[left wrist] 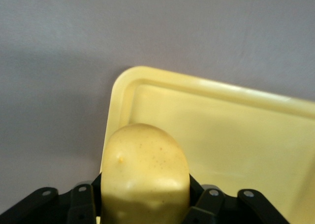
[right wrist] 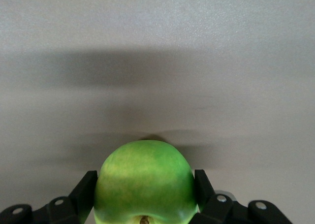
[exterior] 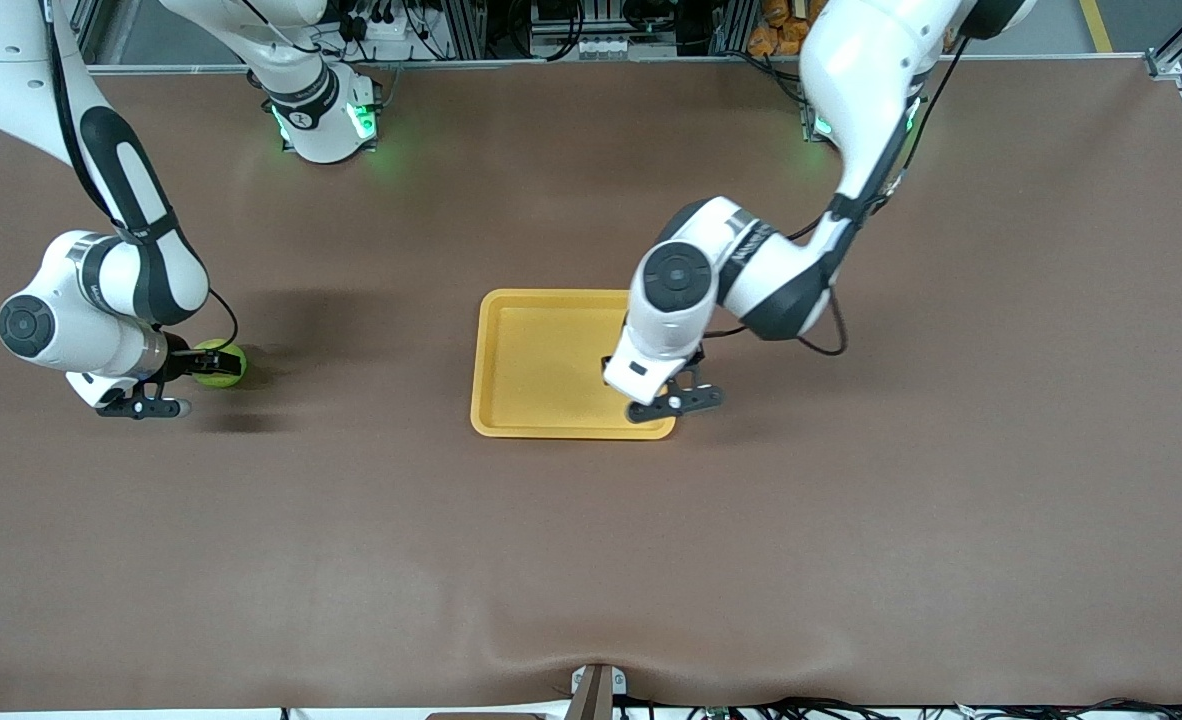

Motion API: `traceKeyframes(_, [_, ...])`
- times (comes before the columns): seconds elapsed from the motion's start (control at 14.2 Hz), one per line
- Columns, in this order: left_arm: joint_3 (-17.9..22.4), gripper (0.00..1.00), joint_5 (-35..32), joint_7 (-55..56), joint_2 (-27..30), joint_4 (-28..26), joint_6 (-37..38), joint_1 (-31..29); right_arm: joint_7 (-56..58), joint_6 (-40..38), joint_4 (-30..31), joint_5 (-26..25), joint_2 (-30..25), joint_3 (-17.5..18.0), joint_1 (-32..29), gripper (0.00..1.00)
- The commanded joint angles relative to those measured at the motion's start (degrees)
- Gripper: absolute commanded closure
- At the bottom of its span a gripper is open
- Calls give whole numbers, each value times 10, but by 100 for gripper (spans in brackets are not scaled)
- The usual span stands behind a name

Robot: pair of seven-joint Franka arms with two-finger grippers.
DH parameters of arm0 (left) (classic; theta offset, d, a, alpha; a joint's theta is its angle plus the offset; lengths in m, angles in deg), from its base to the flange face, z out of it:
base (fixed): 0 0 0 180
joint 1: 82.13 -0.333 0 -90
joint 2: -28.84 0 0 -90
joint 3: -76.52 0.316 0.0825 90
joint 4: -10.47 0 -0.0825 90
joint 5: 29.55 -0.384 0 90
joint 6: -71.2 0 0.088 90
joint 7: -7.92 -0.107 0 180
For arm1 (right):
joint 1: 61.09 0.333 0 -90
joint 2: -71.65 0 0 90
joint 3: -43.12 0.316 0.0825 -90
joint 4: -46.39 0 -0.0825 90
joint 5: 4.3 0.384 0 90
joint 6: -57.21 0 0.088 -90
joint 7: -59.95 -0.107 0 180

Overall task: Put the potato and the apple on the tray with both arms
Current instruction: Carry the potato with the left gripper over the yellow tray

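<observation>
The potato (left wrist: 145,172) and apple (right wrist: 145,182) both looked light, rigid and smooth-skinned. Their rounded flanks would likely slip under an off-centre pinch, so the widest part of each is the place to hold.

The left gripper (exterior: 673,397) hung over the tray (exterior: 531,350), above the edge toward the left arm's end. Its fingers (left wrist: 81,199) were clenched on the potato, one on each flank. The potato's rounded end stuck out past the fingers, over the tray's rim and corner. It appeared ready to be lowered and let go.

The right gripper (exterior: 196,370) was low at the surface (exterior: 591,560), toward the right arm's end and well apart from the tray. Its fingers (right wrist: 86,189) bracketed the apple at its widest part and seemed pressed against the skin. Whether the apple was lifted or resting on the surface could not be told. It was not yet on the tray.
</observation>
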Motion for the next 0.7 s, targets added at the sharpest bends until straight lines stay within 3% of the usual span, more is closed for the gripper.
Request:
traceKeyframes(0.0, [5,100,-26,-8,-37,25,15,29,11,-3,2,-3,-2,7,-10,100])
traceKeyframes(0.63, [7,100,-112,-6,-78,20,15,57,11,-210,-142,-3,-3,8,3,100])
